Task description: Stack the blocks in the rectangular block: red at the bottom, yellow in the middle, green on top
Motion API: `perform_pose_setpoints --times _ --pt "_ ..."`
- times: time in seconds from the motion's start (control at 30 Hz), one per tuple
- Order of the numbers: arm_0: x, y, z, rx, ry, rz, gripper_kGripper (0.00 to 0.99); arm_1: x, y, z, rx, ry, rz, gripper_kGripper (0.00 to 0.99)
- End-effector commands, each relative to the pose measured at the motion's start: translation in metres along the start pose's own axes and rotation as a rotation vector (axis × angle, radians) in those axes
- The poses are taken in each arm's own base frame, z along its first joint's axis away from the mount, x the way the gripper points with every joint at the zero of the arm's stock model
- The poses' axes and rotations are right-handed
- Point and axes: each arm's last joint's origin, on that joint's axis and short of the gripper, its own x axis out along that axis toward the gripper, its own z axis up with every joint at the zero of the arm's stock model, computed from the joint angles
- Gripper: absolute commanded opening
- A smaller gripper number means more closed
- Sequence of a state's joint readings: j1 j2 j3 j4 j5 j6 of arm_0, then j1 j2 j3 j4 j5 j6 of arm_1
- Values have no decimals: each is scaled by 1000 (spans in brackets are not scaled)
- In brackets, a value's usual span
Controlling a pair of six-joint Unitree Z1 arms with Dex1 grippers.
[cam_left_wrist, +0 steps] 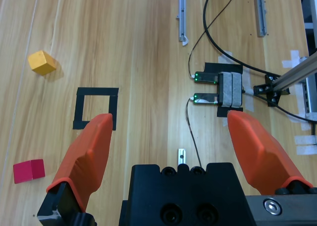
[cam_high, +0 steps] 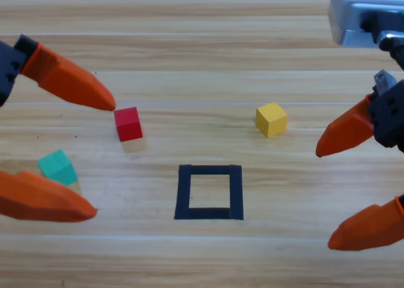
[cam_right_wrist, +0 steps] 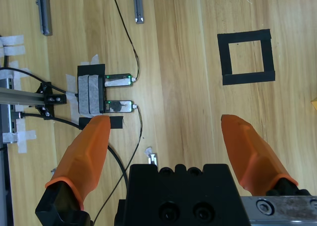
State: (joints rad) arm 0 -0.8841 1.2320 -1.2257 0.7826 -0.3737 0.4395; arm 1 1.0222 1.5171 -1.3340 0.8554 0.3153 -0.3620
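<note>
Since nothing yet sits inside the tape outline (cam_high: 209,192), which lies bare at about the 6 o'clock side of the table's middle in the high view, the red cube (cam_high: 129,124) looks like the first thing to move. It rests on the wooden table (cam_high: 208,60) at roughly 10 o'clock from the outline, the yellow cube (cam_high: 272,119) at roughly 2 o'clock from it, and the green cube (cam_high: 57,167) well off toward 9 o'clock. All three look like small, light, rigid blocks with flat matte faces, so I judge they will neither squash nor slip readily; the sound hold would be across two opposite flat sides, jaws square to the faces, since a grip on the corners could twist a cube out. The left gripper (cam_high: 104,155) hangs with its jaws wide apart and nothing between them: the red cube lies just beside the tip of its upper jaw, at about 4 o'clock from that tip, while the green cube sits just above its lower jaw, apparently partly overlapped by it in the high view. In the left wrist view the red cube appears off at 8 o'clock, outside the jaws rather than between them. The right gripper (cam_high: 325,196) waits at the 3 o'clock edge, jaws likewise spread and empty, the yellow cube near its upper jaw at 9 o'clock.
</note>
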Motion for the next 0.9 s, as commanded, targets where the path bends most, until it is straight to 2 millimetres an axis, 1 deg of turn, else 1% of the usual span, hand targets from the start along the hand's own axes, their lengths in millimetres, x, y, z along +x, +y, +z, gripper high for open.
perform_pose_setpoints --times 0.03,0.17,0.27,0.3,0.37,0.5,0.53,0.63,0.73,0.83,0.9 --pt "9 -3 -5 -1 38 -27 990 20 3 0 -5 33 41 983" --pt "9 -4 -7 -3 42 -22 990 21 3 0 1 33 49 983" --pt "9 -4 -8 -5 45 -20 990 21 4 0 42 32 56 983" --pt "9 -4 -8 -5 45 -20 990 22 2 1 77 38 25 983" --pt "9 -4 -9 -12 50 -12 990 23 -7 2 162 47 -119 983" --pt "10 -1 -10 -69 69 44 990 27 -30 11 340 41 -471 983" --pt "10 -1 -10 -75 68 49 990 30 -35 13 365 47 -504 983" --pt "10 1 -11 -122 72 102 990 42 -58 19 474 53 -533 982" --pt "7 5 -17 -267 75 248 990 59 -86 23 583 69 -585 976" --pt "4 12 -21 -419 67 417 990 82 -108 31 625 100 -676 976" --pt "4 15 -22 -488 58 480 990 92 -122 31 660 113 -688 976"
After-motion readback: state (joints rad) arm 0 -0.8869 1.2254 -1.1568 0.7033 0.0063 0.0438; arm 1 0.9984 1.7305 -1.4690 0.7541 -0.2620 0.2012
